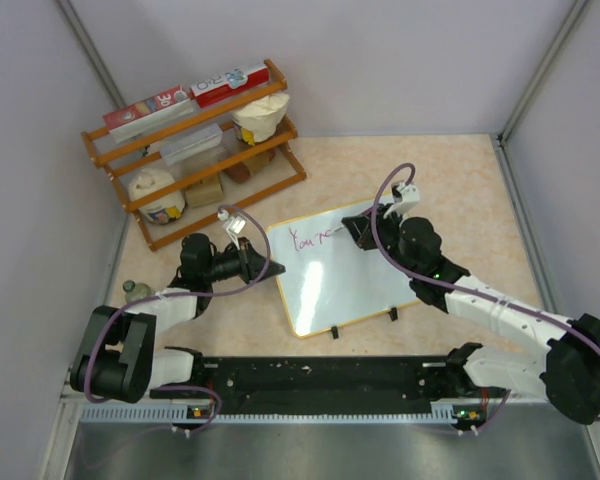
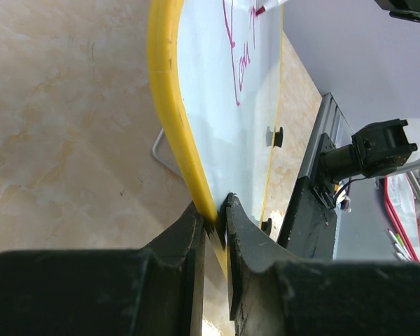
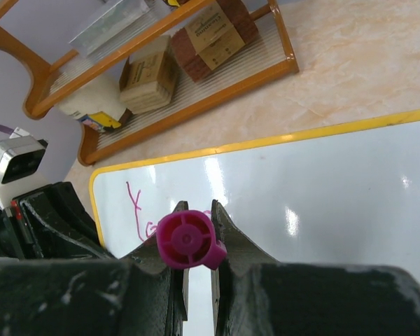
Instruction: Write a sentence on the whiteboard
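Left tool (image 2: 213, 222) pinches the whiteboard (image 1: 345, 275) edge, arm low; right tool (image 3: 197, 217), arm outstretched, grips a magenta marker (image 3: 186, 239)

At the whiteboard's (image 1: 350, 275) edge — the left tool (image 1: 272, 268).

"You" (magenta handwriting) on the whiteboard (image 1: 342, 285)

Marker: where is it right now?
The magenta marker is pinched in the right gripper, over the whiteboard beside the pink writing, top view centre.
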Available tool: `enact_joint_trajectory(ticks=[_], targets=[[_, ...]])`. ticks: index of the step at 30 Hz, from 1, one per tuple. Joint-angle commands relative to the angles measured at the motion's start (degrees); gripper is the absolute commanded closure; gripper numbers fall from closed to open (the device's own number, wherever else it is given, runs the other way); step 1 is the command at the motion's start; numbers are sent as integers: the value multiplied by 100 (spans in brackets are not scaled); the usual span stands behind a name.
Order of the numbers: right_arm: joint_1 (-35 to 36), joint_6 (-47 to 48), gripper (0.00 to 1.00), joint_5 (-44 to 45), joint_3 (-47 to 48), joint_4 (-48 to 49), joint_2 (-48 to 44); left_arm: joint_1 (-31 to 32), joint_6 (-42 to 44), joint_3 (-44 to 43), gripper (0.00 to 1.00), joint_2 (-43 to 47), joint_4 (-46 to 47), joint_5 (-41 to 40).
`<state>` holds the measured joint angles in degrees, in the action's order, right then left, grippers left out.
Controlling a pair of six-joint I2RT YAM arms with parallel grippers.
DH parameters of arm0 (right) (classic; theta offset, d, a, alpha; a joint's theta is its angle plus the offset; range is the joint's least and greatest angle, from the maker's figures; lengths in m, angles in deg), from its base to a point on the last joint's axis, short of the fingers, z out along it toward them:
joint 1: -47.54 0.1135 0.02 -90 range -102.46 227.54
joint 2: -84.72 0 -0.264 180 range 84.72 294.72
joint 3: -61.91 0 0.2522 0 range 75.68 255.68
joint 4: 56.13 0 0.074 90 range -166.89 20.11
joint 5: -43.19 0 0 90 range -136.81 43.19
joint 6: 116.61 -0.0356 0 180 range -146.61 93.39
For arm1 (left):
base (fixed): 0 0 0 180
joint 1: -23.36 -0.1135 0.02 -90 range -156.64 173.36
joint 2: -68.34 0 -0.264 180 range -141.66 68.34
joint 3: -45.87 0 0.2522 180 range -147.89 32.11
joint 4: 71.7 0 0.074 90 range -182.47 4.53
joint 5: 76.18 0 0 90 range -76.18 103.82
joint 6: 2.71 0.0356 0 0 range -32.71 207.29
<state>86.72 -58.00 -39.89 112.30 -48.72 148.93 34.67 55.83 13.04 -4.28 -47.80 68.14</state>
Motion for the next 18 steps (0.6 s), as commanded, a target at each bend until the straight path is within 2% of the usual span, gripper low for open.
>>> enact_joint_trajectory(ticks=[1,18], targets=[[-77,64,100,11,-199,-245,-57,11,483,-53,100,2,65,-212],[-68,64,100,380,-366,-473,-365,11,492,-44,100,11,56,-212]])
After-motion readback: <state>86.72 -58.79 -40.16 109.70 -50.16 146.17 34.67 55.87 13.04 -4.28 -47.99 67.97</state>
